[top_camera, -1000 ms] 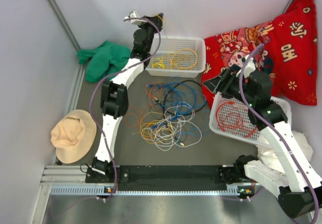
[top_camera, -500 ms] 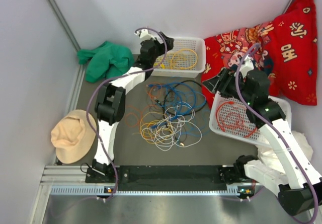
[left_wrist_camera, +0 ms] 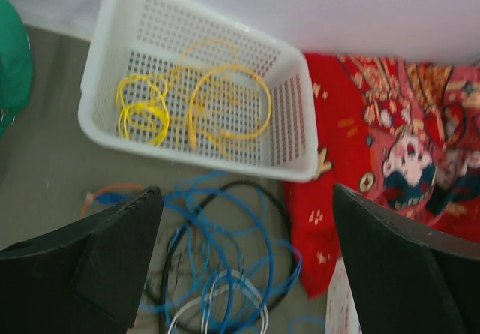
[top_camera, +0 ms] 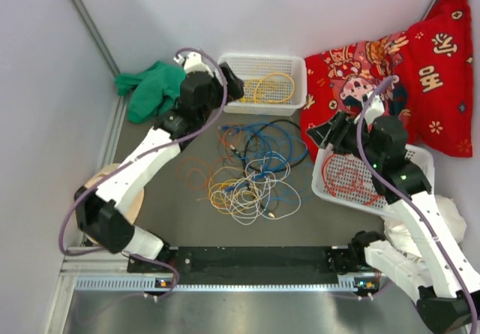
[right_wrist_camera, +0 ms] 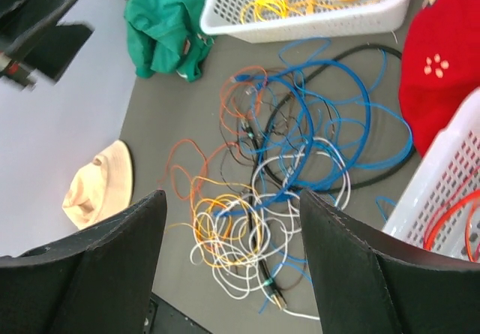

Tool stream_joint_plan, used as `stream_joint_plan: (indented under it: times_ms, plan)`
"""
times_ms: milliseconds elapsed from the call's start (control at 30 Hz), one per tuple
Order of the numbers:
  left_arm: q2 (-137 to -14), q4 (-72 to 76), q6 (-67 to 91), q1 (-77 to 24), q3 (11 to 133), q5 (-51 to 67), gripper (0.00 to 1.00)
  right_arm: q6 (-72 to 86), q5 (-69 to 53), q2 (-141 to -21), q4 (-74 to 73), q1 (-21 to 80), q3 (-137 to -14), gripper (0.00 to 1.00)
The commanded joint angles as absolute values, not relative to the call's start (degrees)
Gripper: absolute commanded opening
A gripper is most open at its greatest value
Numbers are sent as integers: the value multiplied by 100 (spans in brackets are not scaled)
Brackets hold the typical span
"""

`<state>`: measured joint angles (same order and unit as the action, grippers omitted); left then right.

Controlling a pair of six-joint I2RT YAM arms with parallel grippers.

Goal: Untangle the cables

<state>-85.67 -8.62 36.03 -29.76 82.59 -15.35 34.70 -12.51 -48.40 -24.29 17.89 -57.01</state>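
The cables (top_camera: 251, 173) lie in a loose tangle of blue, white, orange and black loops mid-table; the right wrist view looks down on this heap (right_wrist_camera: 277, 184). Yellow cables (left_wrist_camera: 225, 109) rest in the white back basket (top_camera: 300, 67). A red cable (top_camera: 345, 175) lies in the right basket (top_camera: 416, 161). My left gripper (top_camera: 231, 85) hangs open and empty by the back basket's left end, above blue loops (left_wrist_camera: 225, 259). My right gripper (top_camera: 326, 127) is open and empty, high over the tangle's right side, beside the right basket.
A green cloth (top_camera: 154, 86) lies at the back left. A tan hat (top_camera: 105, 191) sits at the left, partly behind my left arm. A red cushion (top_camera: 405, 64) fills the back right. A white cloth (top_camera: 450, 214) lies at the right, and a black rail (top_camera: 255, 263) runs along the near edge.
My left gripper went from nearly shut to wide open over the back basket, then drew back toward the near edge. The right arm has barely moved.
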Motion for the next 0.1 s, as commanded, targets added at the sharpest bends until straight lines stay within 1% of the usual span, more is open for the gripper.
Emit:
stream_joint_plan:
  times_ms: [0,67]
  plan:
    - [-7920,-2537,3331,-3287,7692,-2144,99,3419,-1125,-4650,-2566,1863,-5450,71]
    - [-7500,-2715,3253,-3287,7306,-1927,99,3401,-1099,-4553,-2610,1872,-5318,71]
